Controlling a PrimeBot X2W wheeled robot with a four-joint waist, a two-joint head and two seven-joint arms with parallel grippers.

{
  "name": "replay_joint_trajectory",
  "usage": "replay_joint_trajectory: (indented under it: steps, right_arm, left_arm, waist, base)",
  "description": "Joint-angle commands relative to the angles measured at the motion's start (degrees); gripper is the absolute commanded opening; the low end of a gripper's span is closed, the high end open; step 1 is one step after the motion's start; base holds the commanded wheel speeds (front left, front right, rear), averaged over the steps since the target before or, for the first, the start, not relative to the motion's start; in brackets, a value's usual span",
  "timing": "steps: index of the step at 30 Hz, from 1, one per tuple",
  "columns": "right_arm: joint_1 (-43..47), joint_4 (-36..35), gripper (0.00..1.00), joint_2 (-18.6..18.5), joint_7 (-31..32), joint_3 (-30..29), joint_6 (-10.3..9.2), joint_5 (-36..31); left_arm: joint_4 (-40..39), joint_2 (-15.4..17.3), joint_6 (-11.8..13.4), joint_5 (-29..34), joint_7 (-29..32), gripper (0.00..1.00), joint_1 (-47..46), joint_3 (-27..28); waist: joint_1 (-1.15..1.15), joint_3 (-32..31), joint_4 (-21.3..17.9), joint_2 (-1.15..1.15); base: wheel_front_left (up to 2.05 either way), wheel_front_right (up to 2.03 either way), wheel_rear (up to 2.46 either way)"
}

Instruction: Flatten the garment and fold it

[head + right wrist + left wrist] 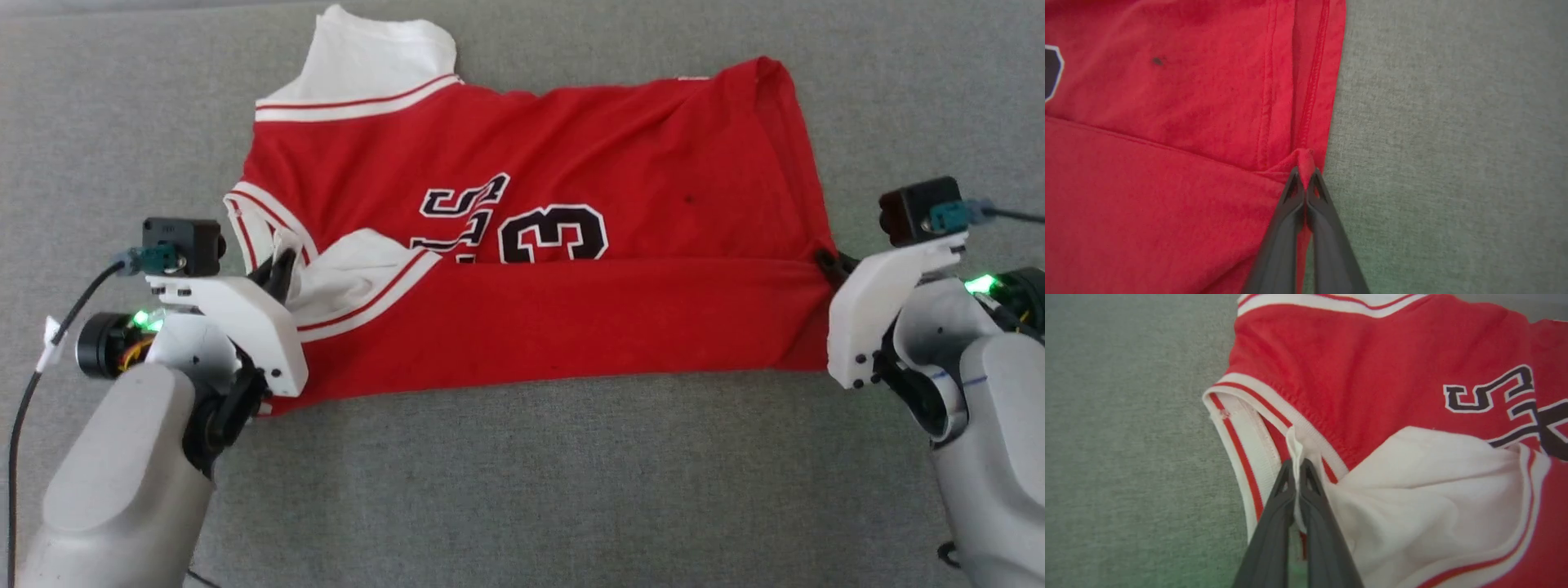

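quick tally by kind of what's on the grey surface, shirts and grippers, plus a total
shirt: 1
grippers: 2 (left gripper and right gripper, each shut on the shirt)
total: 3

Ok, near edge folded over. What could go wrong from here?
1. Left jaws pinch just a sliver of white fabric on the jersey; it may slip out.
2. The near sleeve lies bunched; releasing could lock in a lump.
3. Right jaws hold only the hem corner; pulling could skew the fold.
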Motion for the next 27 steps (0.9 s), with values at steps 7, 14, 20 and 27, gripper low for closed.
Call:
replay_joint_trajectory:
  steps: [7,14,20,27]
  right_arm:
    - [-2.5,0.8,0.83,0.1,11.2,-1.0,-0.12,2.2]
    - [2.0,-3.6,1.00,2.4,4.9,-5.0,-0.12,2.7]
    - [10.6,-9.4,1.00,5.1,-7.3,-8.0,-0.12,2.4]
    - [19.6,-14.1,1.00,8.7,-22.6,-11.3,-0.12,-0.4]
  left_arm:
    - [0.7,-0.5,0.9,-4.8,10.1,0.85,-0.6,-0.2]
    - [-2.9,-0.5,5.2,-0.2,-1.3,1.00,2.5,1.4]
    - [-6.9,-1.8,10.8,3.8,-14.9,1.00,9.5,3.4]
    - [-11.5,-4.8,15.6,3.3,-20.2,1.00,19.0,4.6]
  waist:
    - [-0.01,0.5,0.4,0.01]
    - [-0.01,-3.5,1.5,0.01]
    - [-0.01,-8.3,2.4,0.01]
    - [-0.01,-11.9,2.5,0.01]
  base:
    - [0.00,0.00,0.00]
    - [0.00,0.00,0.00]
    - [0.00,0.00,0.00]
    - [0.00,0.00,0.00]
